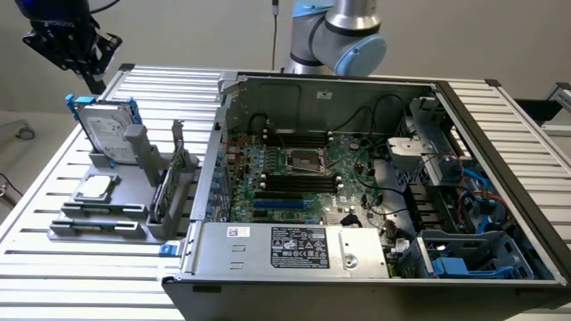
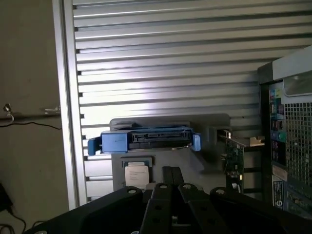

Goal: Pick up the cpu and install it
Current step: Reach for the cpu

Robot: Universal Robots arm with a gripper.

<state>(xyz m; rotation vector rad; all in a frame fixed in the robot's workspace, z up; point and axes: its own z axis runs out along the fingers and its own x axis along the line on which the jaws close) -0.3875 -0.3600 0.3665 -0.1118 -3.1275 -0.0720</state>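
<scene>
The black gripper [image 1: 92, 83] hangs high, pointing down, near the blue-railed silver hard drive [image 1: 107, 137], jaws closed and empty, well apart from the small silvery square cpu [image 1: 96, 188] lying flat.

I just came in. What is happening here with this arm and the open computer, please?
A robot arm is working on installing a cpu in the open computer case. Its gripper is shut and empty, and it hangs above the upright hard drive in the grey holder. The cpu lies flat in that holder, not yet picked up. The holder stands on the slatted table, at the exterior view's left of the case.
</scene>
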